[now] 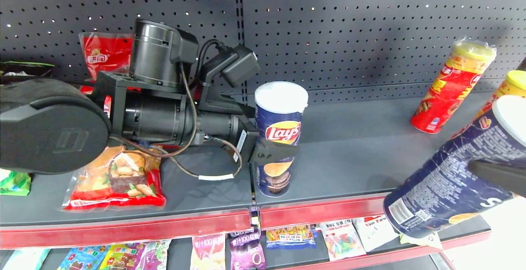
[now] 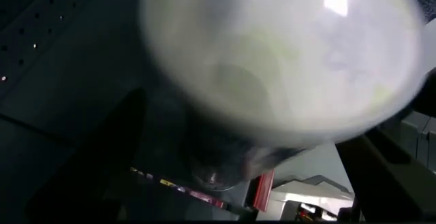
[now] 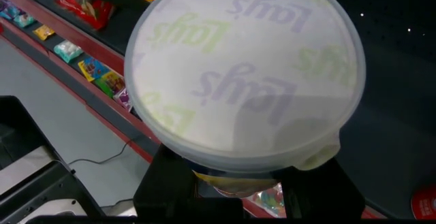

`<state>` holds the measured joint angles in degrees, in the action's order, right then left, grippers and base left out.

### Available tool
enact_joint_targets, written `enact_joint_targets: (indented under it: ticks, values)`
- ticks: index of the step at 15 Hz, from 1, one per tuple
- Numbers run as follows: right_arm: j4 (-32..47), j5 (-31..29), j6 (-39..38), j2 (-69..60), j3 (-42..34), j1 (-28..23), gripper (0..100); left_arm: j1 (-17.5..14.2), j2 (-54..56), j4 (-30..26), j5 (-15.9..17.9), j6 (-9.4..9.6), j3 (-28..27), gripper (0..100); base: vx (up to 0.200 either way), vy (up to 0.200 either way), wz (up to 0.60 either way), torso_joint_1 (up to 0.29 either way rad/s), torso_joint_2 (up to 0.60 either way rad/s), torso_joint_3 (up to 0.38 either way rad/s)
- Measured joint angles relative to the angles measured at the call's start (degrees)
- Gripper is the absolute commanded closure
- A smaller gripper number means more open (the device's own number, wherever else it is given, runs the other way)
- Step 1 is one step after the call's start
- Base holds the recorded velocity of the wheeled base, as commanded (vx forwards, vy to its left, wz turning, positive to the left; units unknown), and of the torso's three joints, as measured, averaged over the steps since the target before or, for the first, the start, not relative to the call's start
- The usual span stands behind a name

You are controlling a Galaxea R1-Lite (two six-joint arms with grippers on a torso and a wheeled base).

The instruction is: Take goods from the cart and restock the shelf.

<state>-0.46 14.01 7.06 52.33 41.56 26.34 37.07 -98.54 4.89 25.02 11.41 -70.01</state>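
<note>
1. On the mid shelf (image 1: 353,146), head view: left gripper (image 1: 274,154) opens at upright blue can (image 1: 281,132) nr front lip (image 1: 324,211); right gripper (image 1: 495,174) clamps tilted blue can (image 1: 444,183), held across lip. Risk: base snags lip; red cans (image 1: 450,85) get knocked.
2. L wrist view: upright can's lid (image 2: 279,60) close, blurred; sideways pull on release could topple can.
3. R wrist view: tilted can's lid (image 3: 245,74), fingers (image 3: 170,186) pressed either side; tilt may let can slip.

The grey shelf (image 1: 349,151) carried a blue can (image 1: 280,132) upright near its front middle. A red can (image 1: 452,87) stood far right, a peanut bag (image 1: 117,185) lay near left, and a red bag (image 1: 102,54) stood far left.
</note>
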Motion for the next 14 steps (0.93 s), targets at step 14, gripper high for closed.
enact_joint_targets:
  ticks: [14]
  values:
    - [-12.86,0.71,-0.11,38.73,28.7,0.37,100,-8.06,25.22,-0.21,-4.35,-2.88,26.22,0,0.0,0.0,0.0,0.0,0.0,0.0]
